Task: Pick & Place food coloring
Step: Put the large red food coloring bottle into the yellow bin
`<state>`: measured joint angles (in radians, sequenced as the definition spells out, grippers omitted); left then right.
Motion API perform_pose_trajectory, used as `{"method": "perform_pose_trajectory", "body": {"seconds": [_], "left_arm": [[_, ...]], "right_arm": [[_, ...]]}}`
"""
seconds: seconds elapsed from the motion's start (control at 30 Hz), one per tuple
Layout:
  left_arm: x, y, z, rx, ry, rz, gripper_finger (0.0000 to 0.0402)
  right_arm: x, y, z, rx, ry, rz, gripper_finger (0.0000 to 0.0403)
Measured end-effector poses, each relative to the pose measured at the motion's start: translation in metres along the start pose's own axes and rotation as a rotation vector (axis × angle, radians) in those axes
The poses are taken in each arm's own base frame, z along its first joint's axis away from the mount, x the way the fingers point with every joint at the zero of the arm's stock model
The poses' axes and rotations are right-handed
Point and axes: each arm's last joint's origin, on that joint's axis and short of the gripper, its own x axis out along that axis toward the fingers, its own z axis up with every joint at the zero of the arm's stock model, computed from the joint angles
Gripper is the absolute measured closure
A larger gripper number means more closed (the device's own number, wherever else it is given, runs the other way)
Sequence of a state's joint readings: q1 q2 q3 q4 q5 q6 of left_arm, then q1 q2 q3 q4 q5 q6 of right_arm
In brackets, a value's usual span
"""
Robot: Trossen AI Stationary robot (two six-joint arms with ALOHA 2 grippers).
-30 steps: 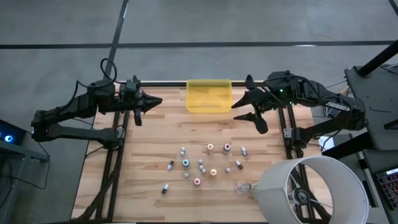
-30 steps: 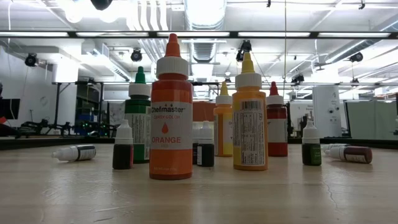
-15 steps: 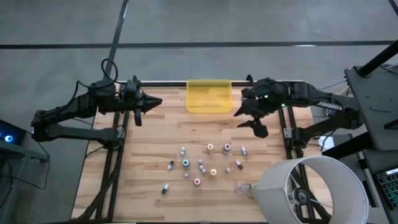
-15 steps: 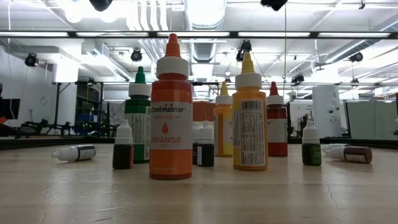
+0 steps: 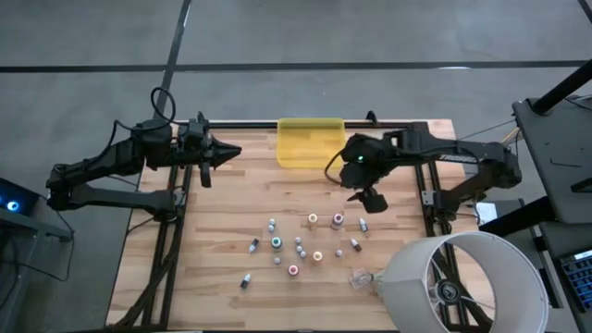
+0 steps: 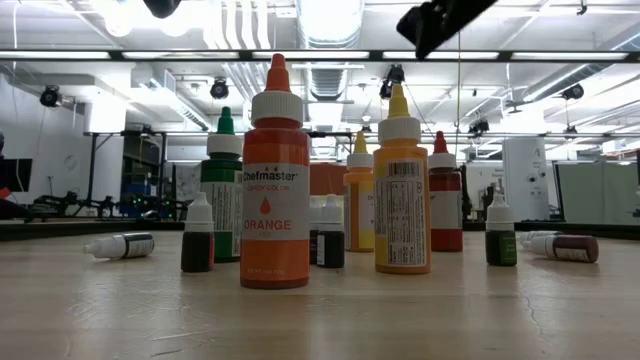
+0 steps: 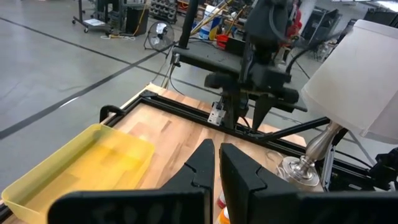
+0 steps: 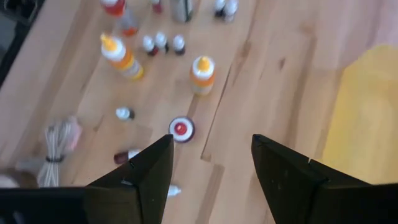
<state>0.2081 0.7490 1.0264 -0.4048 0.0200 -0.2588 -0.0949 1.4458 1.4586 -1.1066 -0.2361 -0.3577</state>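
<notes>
High view: right tool (image 5: 361,190), fingers apart and empty, hangs right of centre above the small capped food coloring bottles (image 5: 298,246) scattered lower centre on the pale wooden counter (image 5: 231,231). Best descend straight over one bottle. Left tool (image 5: 222,153) together, upper left. Low view: open workshop, ceiling lights.

Right gripper (image 5: 356,181) hovers, fingers spread, between yellow tray (image 5: 310,143) and food coloring bottles (image 5: 301,245) (mostly upright).
</notes>
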Motion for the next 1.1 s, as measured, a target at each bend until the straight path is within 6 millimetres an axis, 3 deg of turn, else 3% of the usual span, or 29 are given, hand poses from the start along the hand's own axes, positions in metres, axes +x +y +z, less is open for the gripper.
{"method": "perform_pose_trajectory", "body": {"seconds": [0.63,1.1], "left_arm": [[0.000,0.000,0.000,0.001,0.002,0.001,0.0401],[0.000,0.000,0.000,-0.001,0.001,0.003,0.0401]], "right_arm": [[0.069,0.003,0.010,-0.114,0.203,0.113,0.0193],[0.100,0.015,0.014,-0.147,0.280,0.154,0.0193]]}}
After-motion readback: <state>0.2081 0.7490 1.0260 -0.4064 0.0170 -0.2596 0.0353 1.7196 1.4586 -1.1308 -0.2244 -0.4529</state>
